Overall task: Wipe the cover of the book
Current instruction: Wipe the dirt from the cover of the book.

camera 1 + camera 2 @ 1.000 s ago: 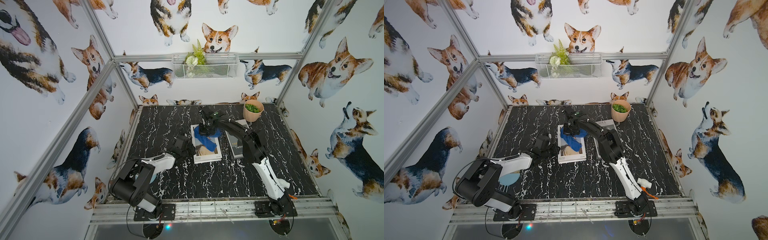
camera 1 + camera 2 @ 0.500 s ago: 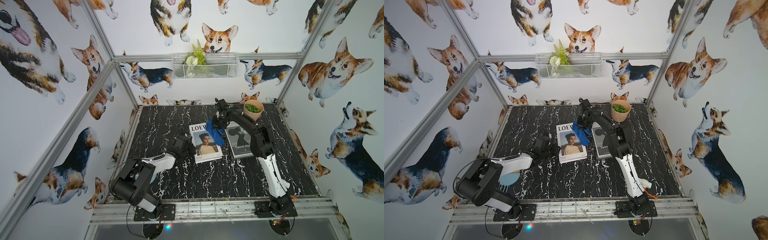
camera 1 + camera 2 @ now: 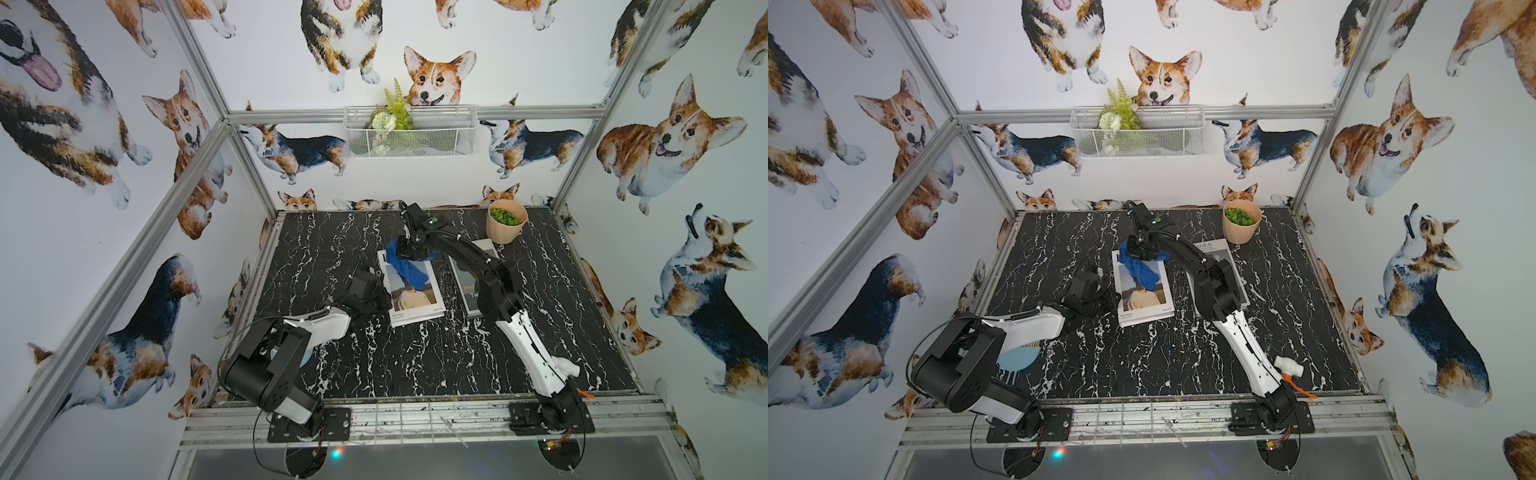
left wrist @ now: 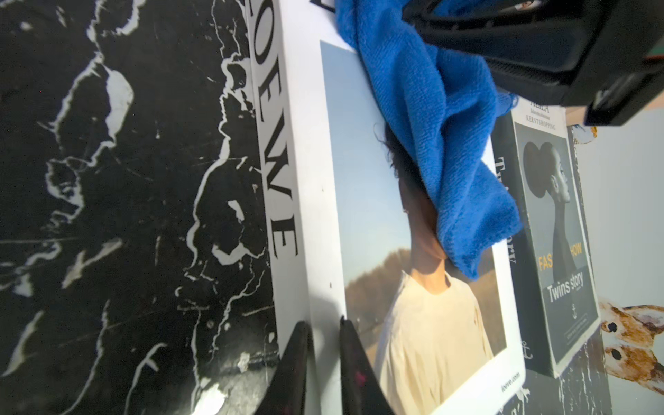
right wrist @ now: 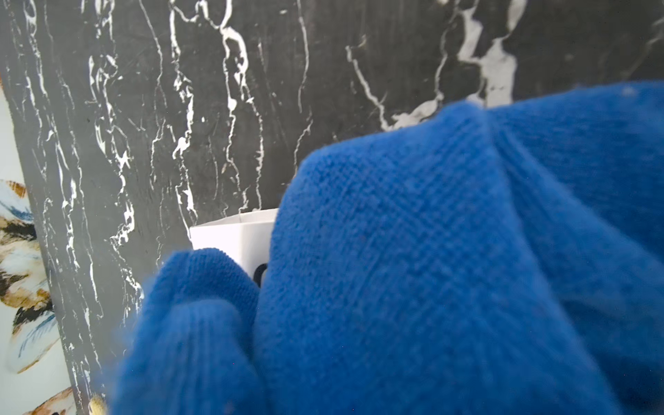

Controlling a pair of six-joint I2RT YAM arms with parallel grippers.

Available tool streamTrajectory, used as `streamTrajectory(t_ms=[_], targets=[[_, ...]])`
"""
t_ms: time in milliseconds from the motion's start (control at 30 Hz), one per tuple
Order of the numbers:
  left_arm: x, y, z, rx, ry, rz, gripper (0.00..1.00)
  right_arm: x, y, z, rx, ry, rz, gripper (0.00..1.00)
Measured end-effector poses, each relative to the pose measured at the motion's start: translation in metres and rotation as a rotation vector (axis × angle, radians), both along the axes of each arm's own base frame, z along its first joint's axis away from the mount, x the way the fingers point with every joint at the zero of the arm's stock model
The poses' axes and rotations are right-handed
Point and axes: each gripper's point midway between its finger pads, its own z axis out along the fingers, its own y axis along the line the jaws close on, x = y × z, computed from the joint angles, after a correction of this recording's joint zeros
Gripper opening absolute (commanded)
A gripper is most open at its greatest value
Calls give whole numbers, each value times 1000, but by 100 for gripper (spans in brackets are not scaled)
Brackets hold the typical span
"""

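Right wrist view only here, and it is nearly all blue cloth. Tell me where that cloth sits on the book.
Observer: The blue cloth lies over the far half of the white book, hiding the face of the person pictured on the cover.
Operator: Report the left gripper.
Observer: The left gripper is slightly open, its tips at the book's spine-side margin.
Operator: Name whatever lies beside the book.
Observer: A dark book lies flat to its right, with the right arm reaching across above it.
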Motion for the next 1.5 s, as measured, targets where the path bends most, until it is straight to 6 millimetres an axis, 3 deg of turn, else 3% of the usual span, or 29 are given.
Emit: streamTrajectory(t_ms=[100,167,333,433,567,700,833,933,1033,1233,1300,1433,1500], targets=[[2,-2,0,-8,3,-1,19,-16,-13,1,-35,27,10,0],[3,-4,0,-14,2,-3,18,-30,-33,2,-76,50,9,0],[6,-7,0,-26,0,-3,18,-73,-104,3,-179,124,-20,0],[6,-7,0,-28,0,-2,18,-89,-124,3,-207,125,-31,0],[6,-7,0,-28,0,-1,18,-114,-119,-1,-207,122,5,0],[6,-7,0,-29,1,1,18,-140,-74,-8,-182,102,84,0],[6,-7,1,-30,1,2,18,-151,-35,-11,-139,95,138,0],[6,-7,3,-30,-3,3,18,-152,-25,-10,-110,89,151,0],[6,-6,3,-29,-3,3,18,-146,-35,-7,-77,90,137,0],[5,-6,3,-28,-4,4,18,-127,-124,-5,-114,128,-30,0],[4,-5,3,-28,-4,3,18,-124,-137,-4,-122,127,-58,0],[3,-5,4,-29,-8,0,18,-125,-132,-8,-141,116,-51,0],[3,-5,4,-29,-8,0,18,-128,-112,-11,-156,112,-19,0]])
